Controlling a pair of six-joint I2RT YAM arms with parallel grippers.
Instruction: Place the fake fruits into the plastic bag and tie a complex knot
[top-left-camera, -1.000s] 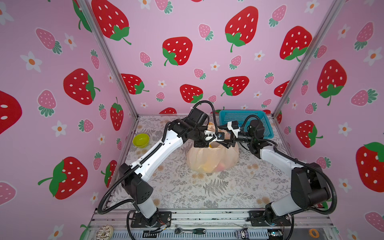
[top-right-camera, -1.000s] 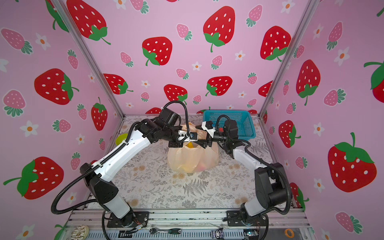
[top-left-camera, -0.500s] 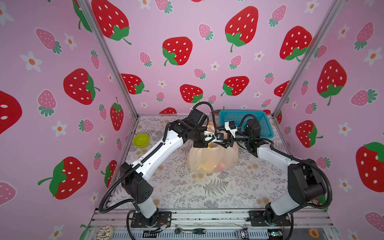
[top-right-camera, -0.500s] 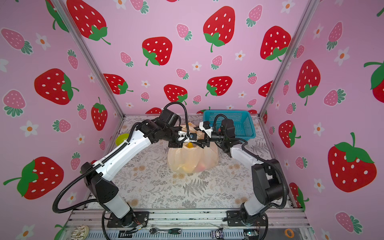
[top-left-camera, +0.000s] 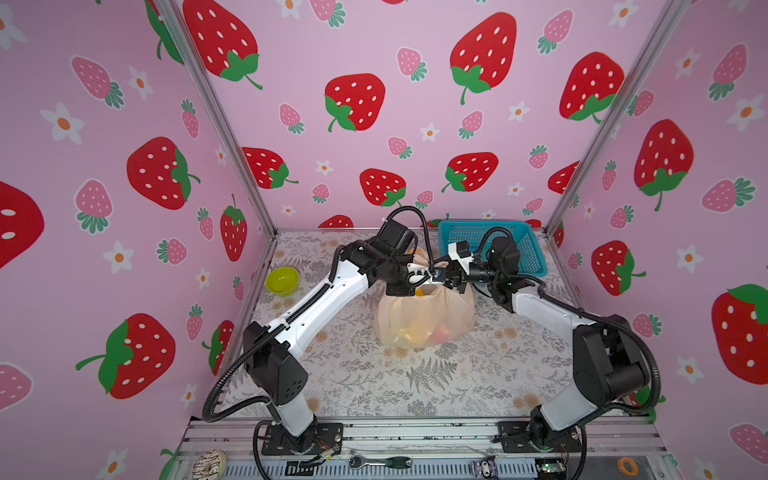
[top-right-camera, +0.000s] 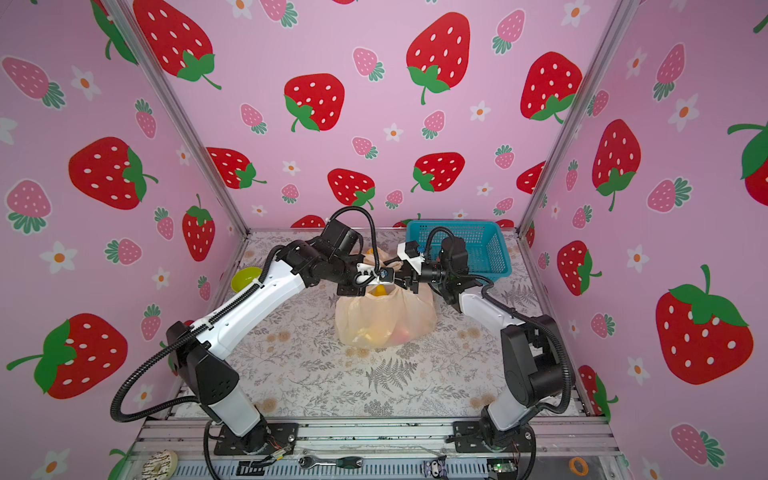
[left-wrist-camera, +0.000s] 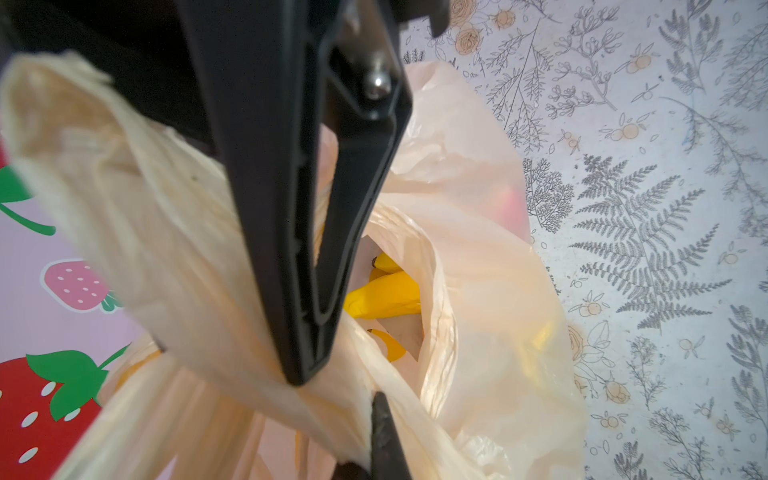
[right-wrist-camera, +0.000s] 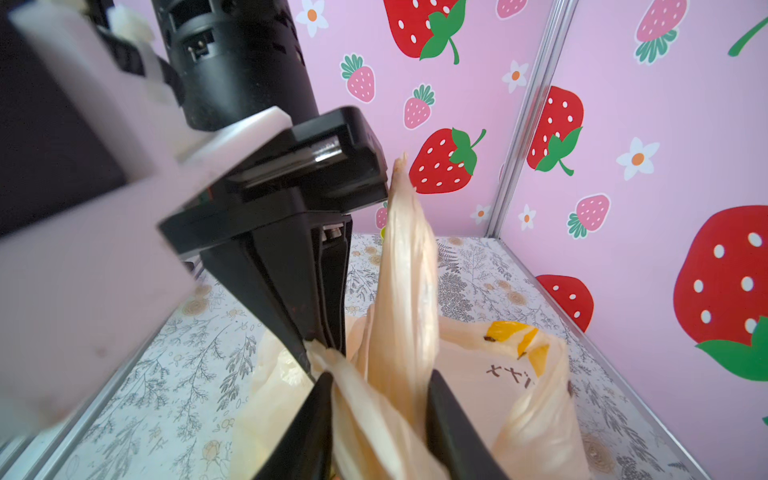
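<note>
Bag (top-left-camera: 424, 316) sits mid-bench (top-left-camera: 415, 382), fruit (left-wrist-camera: 384, 297) inside. My left claw (left-wrist-camera: 307, 370) is clamped on one handle strip (left-wrist-camera: 174, 232), keeping it taut for knotting. My right claw (right-wrist-camera: 380, 386) is narrow around the upright strip (right-wrist-camera: 409, 270); can't tell if it bites.

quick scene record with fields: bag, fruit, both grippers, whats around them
bag: plastic bag standing on the floral table, mouth open
fruit: yellow bananas inside; a reddish fruit shows through the side
left: left gripper shut on one handle strip
right: right gripper has its fingers either side of the upright handle strip; clamped or not is unclear
knot: no finished knot visible
nearby: blue mesh basket at the back right, lime-green bowl by the left wall
</note>
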